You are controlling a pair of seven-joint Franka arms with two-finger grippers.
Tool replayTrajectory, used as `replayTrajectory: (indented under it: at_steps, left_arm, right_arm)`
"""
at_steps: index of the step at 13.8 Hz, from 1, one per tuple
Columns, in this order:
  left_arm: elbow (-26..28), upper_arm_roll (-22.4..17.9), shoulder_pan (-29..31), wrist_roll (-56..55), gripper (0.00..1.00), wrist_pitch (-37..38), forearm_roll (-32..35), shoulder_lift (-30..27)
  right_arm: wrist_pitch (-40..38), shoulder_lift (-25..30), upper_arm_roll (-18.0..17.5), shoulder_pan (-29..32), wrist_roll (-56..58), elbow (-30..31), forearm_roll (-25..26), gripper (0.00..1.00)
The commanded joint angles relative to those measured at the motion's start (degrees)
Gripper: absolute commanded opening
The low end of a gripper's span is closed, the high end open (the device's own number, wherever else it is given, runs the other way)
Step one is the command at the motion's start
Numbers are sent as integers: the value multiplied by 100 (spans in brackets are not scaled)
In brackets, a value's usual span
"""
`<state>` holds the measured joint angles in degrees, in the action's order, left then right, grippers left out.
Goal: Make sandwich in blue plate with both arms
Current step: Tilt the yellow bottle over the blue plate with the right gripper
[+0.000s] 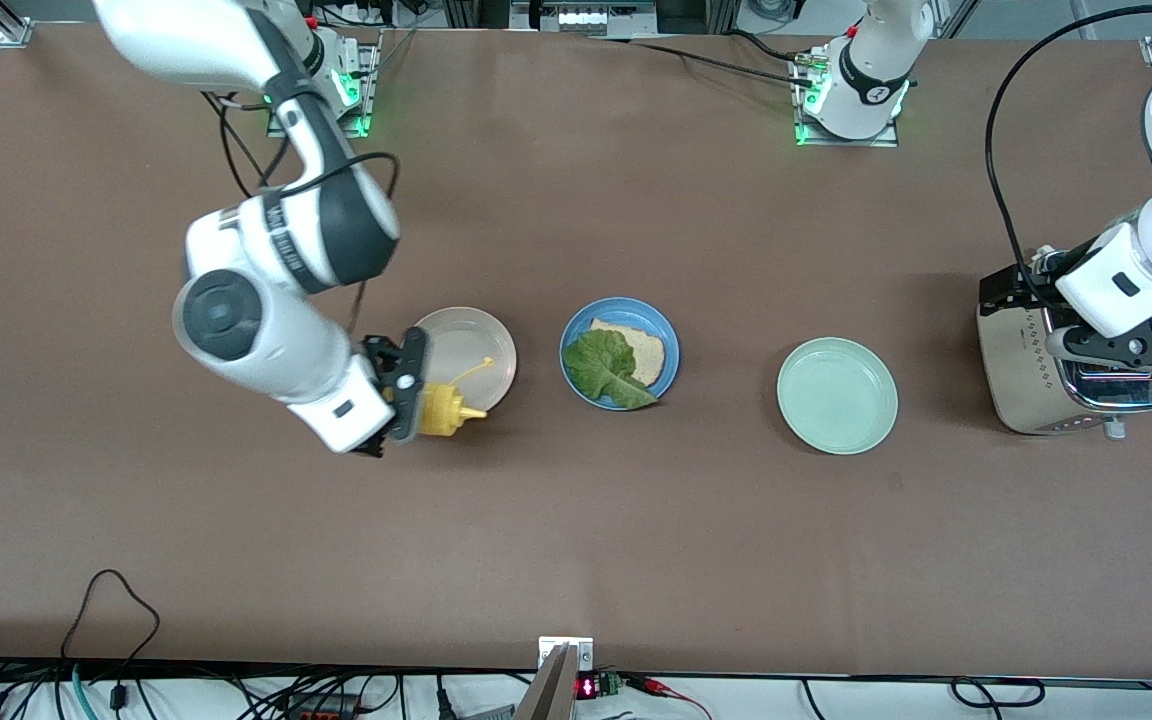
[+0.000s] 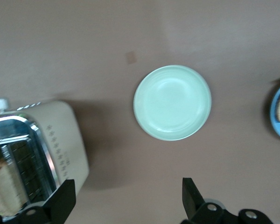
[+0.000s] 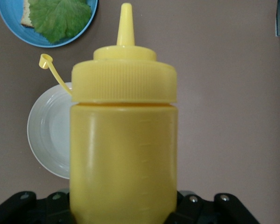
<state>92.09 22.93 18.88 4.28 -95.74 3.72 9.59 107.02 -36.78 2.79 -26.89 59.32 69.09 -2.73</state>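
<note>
The blue plate (image 1: 673, 350) sits mid-table, holding one toasted bread slice (image 1: 644, 350) with a crinkled green lettuce leaf (image 1: 604, 365) on top. The right wrist view also catches that plate (image 3: 81, 29), the leaf (image 3: 60, 16) and the bread (image 3: 25, 11). My right gripper (image 1: 414, 400) is shut on a yellow squeeze bottle (image 1: 441, 410) over the edge of the cream-white plate (image 1: 476, 345). The bottle (image 3: 123, 140) fills the right wrist view, with its cap hanging loose on a tether. My left gripper (image 1: 1131, 352) hangs open over the toaster (image 1: 1021, 380), nothing between its fingers (image 2: 129, 196).
A pale mint-green plate (image 1: 837, 395) lies between the blue plate and the toaster. In the left wrist view, a brown slice (image 2: 2, 186) shows in a slot of the toaster (image 2: 60, 140). Cables run along the table edge nearest the front camera.
</note>
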Motion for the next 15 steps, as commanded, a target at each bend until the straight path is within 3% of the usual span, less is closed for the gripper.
replayTrajectory:
  at_steps: [1,8,15]
  left_arm:
    - [55,124,290,169,100,-68,-293,-115]
    - [-137,159,371,55,100,117,-311,-124]
    - [-95,124,362,38,100,117,-232,-54]
  right_arm:
    - [82,172,46,-508,-892,201,745,35]
    - [-6,-267,46,-1537,-2345,218,2460,35]
    - [-59,-619,55,-2039,-2662,236,3094,35]
